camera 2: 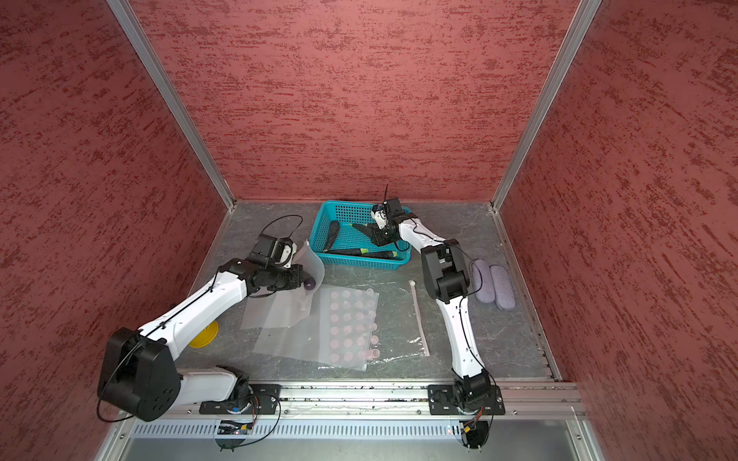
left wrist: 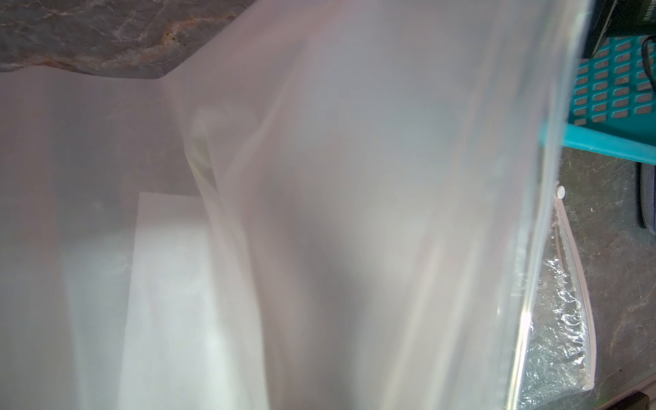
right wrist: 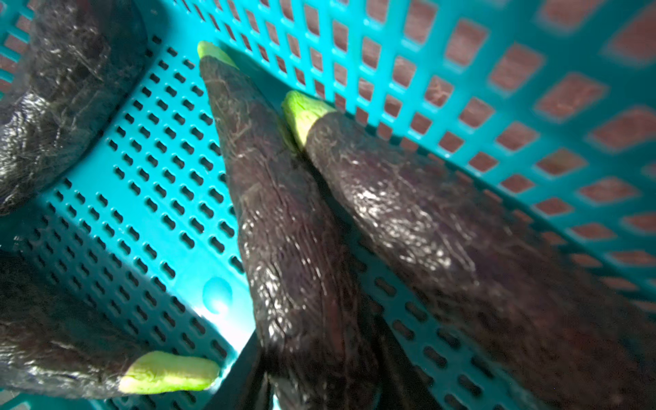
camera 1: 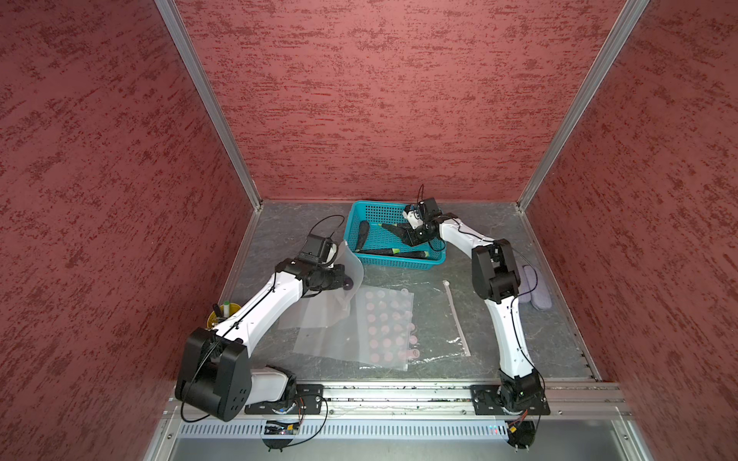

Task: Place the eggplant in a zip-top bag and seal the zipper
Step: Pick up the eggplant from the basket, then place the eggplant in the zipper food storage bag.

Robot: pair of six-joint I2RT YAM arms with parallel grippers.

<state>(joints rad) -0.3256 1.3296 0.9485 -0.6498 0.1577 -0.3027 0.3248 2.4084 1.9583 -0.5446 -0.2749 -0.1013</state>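
- Eggplant (right wrist: 284,230) under your right gripper (camera 1: 405,234) lies on the floor of the teal basket (camera 1: 393,261), beside its far wall.
- Look at the right wrist view: the dark fingers (right wrist: 250,383) stand partly spread, one along each flank of that eggplant and close against its skin. You cannot tell whether they squeeze it.
- Both top views hide those fingertips behind the gripper's body. What they give you instead is the right arm reaching over the basket's rim and the other eggplants (camera 1: 362,233) spread across the basket, two of them along its near wall.
- Your left gripper (camera 1: 344,281) is pressed together on an edge of the frosted zip-top bag (camera 1: 353,261). It holds that flap raised just beside the basket's near corner, while the rest of the bag lies flat on the grey table (camera 1: 299,223).
- Your left wrist view shows no fingers at all. Cloudy film fills it, with a strip of basket wall at one edge.
- That same view picks out the white slider (left wrist: 561,192) of a clear bag (left wrist: 557,319) lying flat near the basket.
- Only the top views show the dotted bag (camera 1: 385,323), overlapped by the frosted one, on the arm-base side of the basket.
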